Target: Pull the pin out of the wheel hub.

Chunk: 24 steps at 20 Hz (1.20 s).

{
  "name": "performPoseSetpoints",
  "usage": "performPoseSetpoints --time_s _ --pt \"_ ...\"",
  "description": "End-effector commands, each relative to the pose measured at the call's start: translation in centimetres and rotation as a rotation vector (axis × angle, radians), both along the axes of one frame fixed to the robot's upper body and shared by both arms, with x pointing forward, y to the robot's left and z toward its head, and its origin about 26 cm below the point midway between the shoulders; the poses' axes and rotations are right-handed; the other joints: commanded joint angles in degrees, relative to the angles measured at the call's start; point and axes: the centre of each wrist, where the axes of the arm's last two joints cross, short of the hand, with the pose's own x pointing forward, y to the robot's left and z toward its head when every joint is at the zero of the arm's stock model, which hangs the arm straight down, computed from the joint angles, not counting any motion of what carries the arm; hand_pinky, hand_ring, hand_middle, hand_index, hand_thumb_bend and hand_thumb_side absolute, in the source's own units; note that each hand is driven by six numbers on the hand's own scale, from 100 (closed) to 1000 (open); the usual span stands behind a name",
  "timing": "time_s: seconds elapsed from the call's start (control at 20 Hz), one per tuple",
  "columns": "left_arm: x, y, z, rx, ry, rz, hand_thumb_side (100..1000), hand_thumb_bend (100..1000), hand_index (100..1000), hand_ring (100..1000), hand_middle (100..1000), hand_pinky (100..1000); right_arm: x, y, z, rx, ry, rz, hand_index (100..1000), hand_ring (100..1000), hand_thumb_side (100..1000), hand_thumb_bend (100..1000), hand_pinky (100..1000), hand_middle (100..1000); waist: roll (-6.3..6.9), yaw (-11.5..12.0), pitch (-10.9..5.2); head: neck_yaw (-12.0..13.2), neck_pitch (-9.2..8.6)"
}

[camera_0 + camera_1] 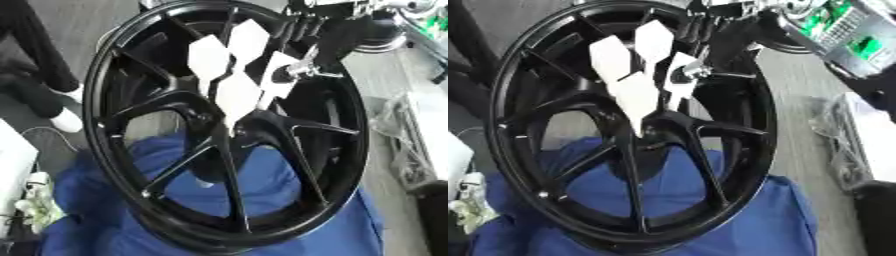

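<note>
Black multi-spoke alloy wheel (pixel 229 125) is filling most of the view, lying tilted on a rumpled blue cloth (pixel 289 190) that is showing through the lower spoke gaps and spreading out at 5 to 7 o'clock. Four white pointed paddle-shaped plates (pixel 238 95) are fanning out from the hub toward 12 o'clock, tips meeting just above the centre. The right hand's small silver metal thumb (pixel 302 69) is sticking out at about 1 o'clock from the hub, beside the rightmost white plate. The right hand (pixel 337 37), black, is reaching in from the upper right and is sitting over the rim right next to the white plates; cannot tell whether its fingers are curled or straight. Grey floor is lying beyond the wheel on both sides.
</note>
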Motion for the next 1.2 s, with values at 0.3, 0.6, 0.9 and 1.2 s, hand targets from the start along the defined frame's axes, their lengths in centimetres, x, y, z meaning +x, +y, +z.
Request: performPoseSetpoints --time_s 0.3,0.6,0.9,1.2 --pt "-0.06 0.42 1.1 0.027 -0.026 -0.003 883 158 685 701 656 632 0.37 -0.51 0.29 0.001 0.151 -0.11 778 786 428 501 801 683 0.71 -0.1 -1.37 -0.3 0.03" --pt "-0.06 0.4 1.08 0.028 -0.025 -0.007 882 159 684 702 655 633 0.5 -0.59 0.38 0.035 0.142 -0.117 727 762 397 429 786 624 0.7 -0.1 -1.43 -0.4 0.0" --pt "-0.04 0.35 1.01 0.03 -0.021 -0.011 882 160 682 704 656 634 0.43 -0.51 0.41 0.072 0.137 -0.13 654 717 275 299 763 548 0.7 -0.2 -1.48 -0.4 0.16" --pt "-0.05 0.38 1.07 0.026 -0.025 -0.011 881 161 681 706 657 634 0.23 -0.62 0.55 0.102 0.137 -0.128 588 654 100 243 738 485 0.73 -0.2 -1.5 -0.8 0.3"
